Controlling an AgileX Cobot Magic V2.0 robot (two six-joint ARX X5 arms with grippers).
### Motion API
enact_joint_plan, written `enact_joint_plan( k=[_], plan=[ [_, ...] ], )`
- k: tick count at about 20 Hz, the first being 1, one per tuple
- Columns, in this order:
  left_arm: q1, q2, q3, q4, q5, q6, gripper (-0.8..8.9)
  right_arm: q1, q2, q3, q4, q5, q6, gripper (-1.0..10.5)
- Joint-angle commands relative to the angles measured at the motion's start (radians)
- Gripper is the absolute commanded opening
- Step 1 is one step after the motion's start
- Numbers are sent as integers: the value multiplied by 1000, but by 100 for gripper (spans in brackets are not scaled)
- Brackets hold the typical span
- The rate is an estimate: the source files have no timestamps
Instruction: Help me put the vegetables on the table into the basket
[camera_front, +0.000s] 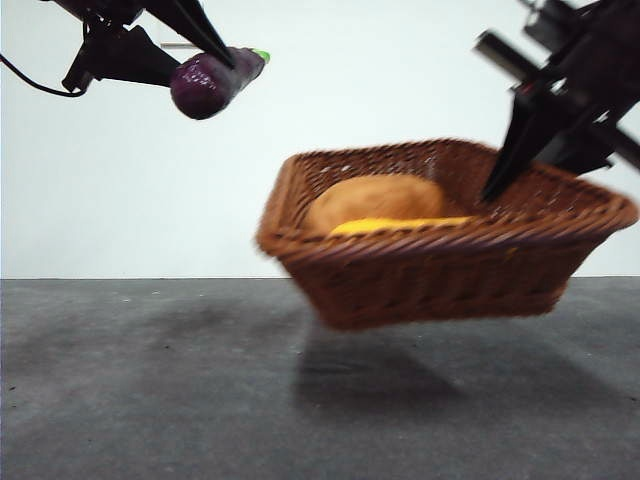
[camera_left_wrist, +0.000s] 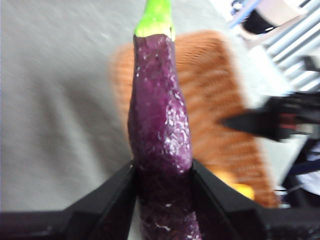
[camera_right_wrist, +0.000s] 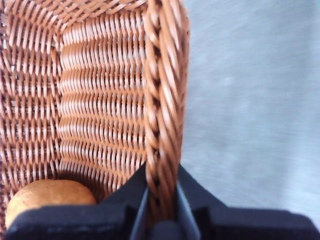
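My left gripper (camera_front: 205, 62) is shut on the glossy purple eggplant (camera_front: 212, 80), held high at the upper left, above and to the left of the basket; its green stem (camera_left_wrist: 156, 17) points away from the jaws. The wicker basket (camera_front: 440, 270) hangs tilted above the table (camera_front: 150, 380), lifted by my right gripper (camera_front: 497, 185), which is shut on its rim (camera_right_wrist: 162, 115) at the right side. Inside the basket lie the brown potato (camera_front: 375, 198) and the yellow corn cob (camera_front: 395, 226), mostly hidden behind the front wall.
The basket's shadow (camera_front: 400, 375) falls on the table under it. A pale wall fills the background. The eggplant's wrist view shows the other arm's black gripper (camera_left_wrist: 260, 122) at the basket's side.
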Motion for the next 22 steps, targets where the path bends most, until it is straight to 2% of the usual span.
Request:
enact_joint_plan(
  k=[1,3,6,9,14,16,17,18,19,22],
  plan=[
    [-69,-40,-47,61,8,-101,-8,68,53,-11,53,13,71,-12],
    [-145,-33,-47,106,4,-142,-8,130,100,-11,129,13,125,-12],
    [-238,18,-47,143,-98,-194,-8,196,137,-11,203,32,179,-12],
    [-244,114,-47,180,-134,-259,-8,203,137,-11,209,36,181,-12],
    [-244,267,-47,270,-132,-439,-8,204,137,-11,211,35,174,-12],
    [-244,289,-46,266,-127,-455,6,204,137,-11,204,34,160,-12],
    [-244,290,-46,263,-129,-452,55,204,137,-11,202,34,156,-12],
    [-244,290,-46,263,-130,-449,233,204,137,-11,203,34,154,-12],
    [-244,290,-45,264,-130,-448,360,204,137,-11,204,34,154,-12],
    [-243,290,-43,262,-129,-426,377,204,137,-11,204,34,150,-12]
  ],
)
